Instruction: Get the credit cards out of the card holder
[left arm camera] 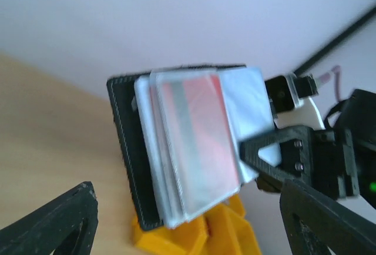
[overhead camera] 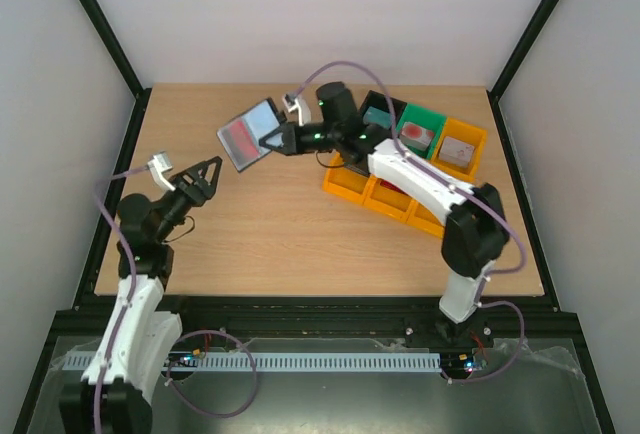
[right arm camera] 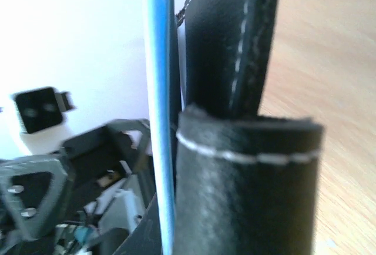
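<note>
the right hand pinches the edge of the card holder, lifted above the counter toward 11 o'clock, with the red card and pale card inside. the left hand, at 9 o'clock, is spread, apart from it.

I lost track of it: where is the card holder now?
Top view, centre-left: the card holder is held above the table in the right hand.
</note>
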Available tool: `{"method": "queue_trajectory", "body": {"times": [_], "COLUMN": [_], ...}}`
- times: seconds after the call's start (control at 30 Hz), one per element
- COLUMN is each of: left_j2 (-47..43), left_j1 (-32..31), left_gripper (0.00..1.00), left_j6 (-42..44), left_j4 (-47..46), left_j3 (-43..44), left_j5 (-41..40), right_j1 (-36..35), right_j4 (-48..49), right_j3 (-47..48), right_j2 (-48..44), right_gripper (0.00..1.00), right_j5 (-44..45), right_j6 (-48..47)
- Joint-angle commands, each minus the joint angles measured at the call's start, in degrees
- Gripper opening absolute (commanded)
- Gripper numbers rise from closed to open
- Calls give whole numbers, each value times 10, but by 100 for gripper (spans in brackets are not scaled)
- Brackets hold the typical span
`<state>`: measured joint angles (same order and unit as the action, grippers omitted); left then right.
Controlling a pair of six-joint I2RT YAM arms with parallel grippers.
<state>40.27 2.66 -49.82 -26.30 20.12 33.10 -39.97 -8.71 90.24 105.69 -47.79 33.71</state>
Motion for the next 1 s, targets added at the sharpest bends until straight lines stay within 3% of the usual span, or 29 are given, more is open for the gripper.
{"method": "queue_trajectory", "body": {"times": [0.0,0.3,0.67,0.8,0.97], "left_j2": [-84,-95,-83,-78,-83], "left_j1": [2,0,-28,-36,-38], "left_gripper": [87,85,80,73,83], "left_j6": [53,56,76,78,80], "left_j4": [31,13,-11,-10,-19], "left_j3": [49,124,151,160,165], "left_j5": [50,102,122,123,155], "right_j1": [-5,-8,-56,-70,-72], "right_j4": [121,219,222,214,175], "right_j3": [-5,-15,-30,-26,-24], "right_j2": [-77,-156,-185,-178,-184], "right_gripper": [2,2,2,2,2], "right_j5": [-120,-190,-170,-169,-139], "right_j6": [9,31,31,29,-21]}}
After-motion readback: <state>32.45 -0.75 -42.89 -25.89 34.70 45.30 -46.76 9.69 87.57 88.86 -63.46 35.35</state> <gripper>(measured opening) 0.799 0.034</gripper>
